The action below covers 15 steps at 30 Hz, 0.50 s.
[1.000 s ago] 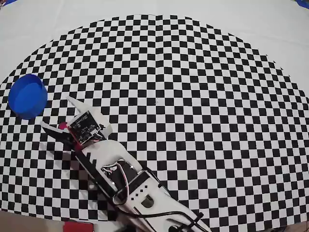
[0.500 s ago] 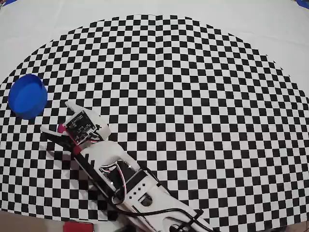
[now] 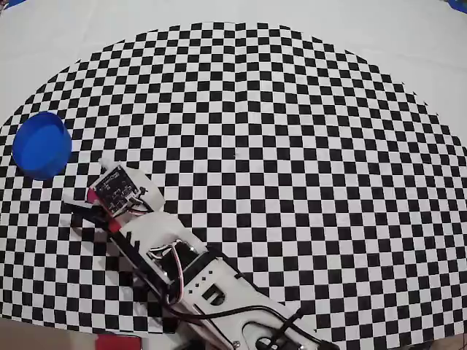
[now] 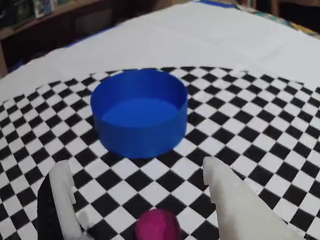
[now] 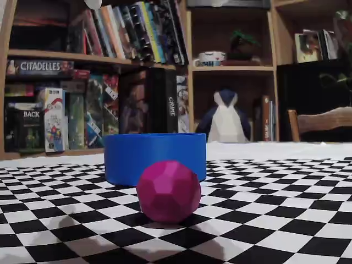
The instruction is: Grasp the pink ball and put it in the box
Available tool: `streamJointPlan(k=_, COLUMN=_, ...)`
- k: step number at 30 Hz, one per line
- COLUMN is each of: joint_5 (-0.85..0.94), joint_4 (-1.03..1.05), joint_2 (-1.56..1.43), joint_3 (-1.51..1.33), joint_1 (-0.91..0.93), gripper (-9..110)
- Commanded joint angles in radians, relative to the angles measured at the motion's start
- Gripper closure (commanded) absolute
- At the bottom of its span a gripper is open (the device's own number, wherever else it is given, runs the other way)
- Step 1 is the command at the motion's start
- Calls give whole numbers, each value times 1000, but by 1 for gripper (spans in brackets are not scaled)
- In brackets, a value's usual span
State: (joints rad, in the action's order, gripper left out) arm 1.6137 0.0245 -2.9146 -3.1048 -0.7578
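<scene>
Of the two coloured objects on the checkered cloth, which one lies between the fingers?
The pink ball: it sits between the two open fingers; the blue box stands farther ahead.

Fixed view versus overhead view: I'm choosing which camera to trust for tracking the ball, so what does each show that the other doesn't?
Only the fixed view shows the whole pink ball, resting on the checkered cloth in front of the box, plus bookshelves behind. Only the arm's fingertips appear there.

Only the overhead view shows the arm and the body of its hand, which points toward the box. The ball is partly hidden there, apparently beneath the hand.

Both share the box and the cloth.
</scene>
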Motion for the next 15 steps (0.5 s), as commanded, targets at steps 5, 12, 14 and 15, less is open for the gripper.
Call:
streamJointPlan(k=5, joint_5=8, joint_4=-78, joint_2=94, joint_3=6, joint_1=-9, gripper=71)
streamJointPlan(k=12, joint_5=8, joint_4=-83, joint_2=186, joint_3=43, joint_1=-8, gripper=71)
streamJointPlan(k=14, joint_5=8, joint_4=-87, joint_2=219, joint_3=57, joint_1=-6, gripper=71)
streamJointPlan(k=15, joint_5=8, joint_4=-91, joint_2=235, joint_3=64, joint_1=-6, gripper=71)
